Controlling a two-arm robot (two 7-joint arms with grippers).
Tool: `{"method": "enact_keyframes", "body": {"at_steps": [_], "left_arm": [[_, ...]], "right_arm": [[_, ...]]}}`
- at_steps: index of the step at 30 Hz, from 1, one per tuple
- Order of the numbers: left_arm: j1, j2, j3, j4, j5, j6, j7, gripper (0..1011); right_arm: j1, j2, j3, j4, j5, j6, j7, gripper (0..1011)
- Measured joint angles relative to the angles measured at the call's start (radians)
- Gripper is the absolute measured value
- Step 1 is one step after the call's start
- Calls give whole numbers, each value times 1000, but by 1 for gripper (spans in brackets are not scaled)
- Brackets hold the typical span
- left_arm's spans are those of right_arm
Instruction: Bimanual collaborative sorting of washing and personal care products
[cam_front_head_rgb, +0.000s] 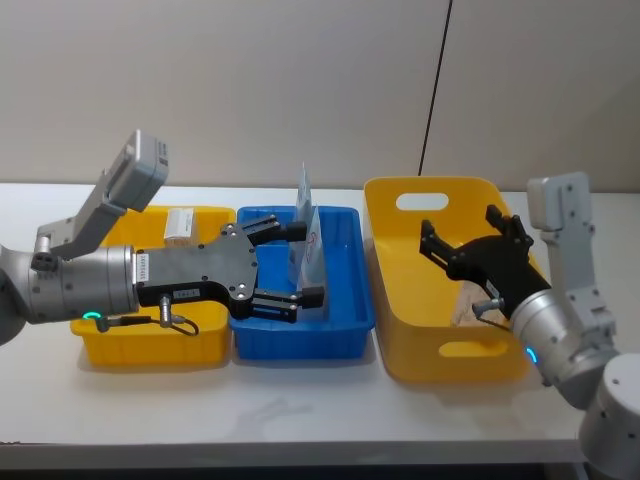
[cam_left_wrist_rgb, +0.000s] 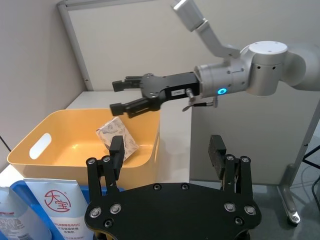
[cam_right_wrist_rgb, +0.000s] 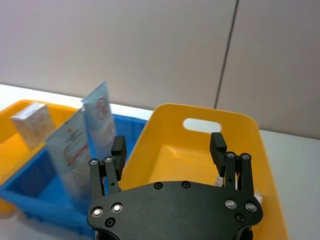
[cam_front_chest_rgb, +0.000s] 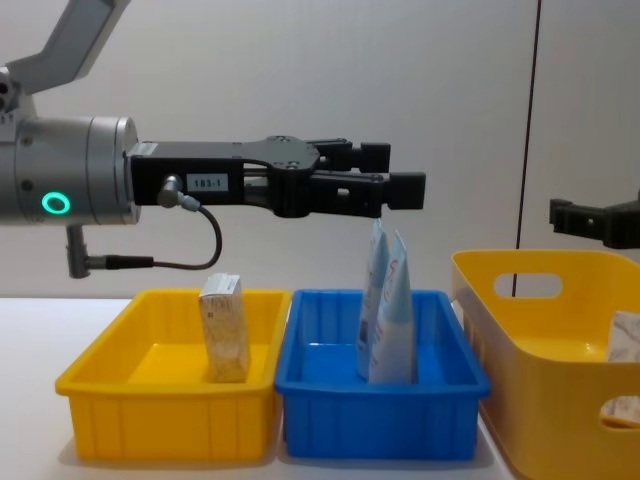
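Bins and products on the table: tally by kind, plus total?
Yellow bins: 2 (small, large)
Blue bin: 1
Pale-blue pouches: 2
Beige speckled box: 1
Rose-printed pack: 1
Total: 7

rose pack (cam_front_chest_rgb: 627, 340): cut by chest edge | pouches (cam_front_head_rgb: 312, 255): partly behind left pincer (cam_front_head_rgb: 290, 262)

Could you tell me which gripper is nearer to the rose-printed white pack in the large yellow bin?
The right. The right gripper hangs open directly above the rose-printed pack in the large yellow bin. The left gripper hovers open over the blue bin, beside the pale-blue pouches.
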Motion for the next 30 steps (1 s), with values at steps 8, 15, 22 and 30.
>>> {"method": "enact_keyframes", "body": {"at_steps": [8, 15, 22, 30], "left_arm": [[0, 0, 0, 0, 0, 0, 0, 1002], [0, 0, 0, 0, 0, 0, 0, 1001], [0, 0, 0, 0, 0, 0, 0, 1001], [0, 0, 0, 0, 0, 0, 0, 1001]], "right_arm": [[-68, 46, 21, -75, 60, 1, 99, 1003], [-127, 90, 30, -143, 109, 5, 179, 1004], [-172, 123, 30, -198, 139, 10, 232, 1004], [-196, 141, 29, -228, 155, 13, 260, 1003]]}}
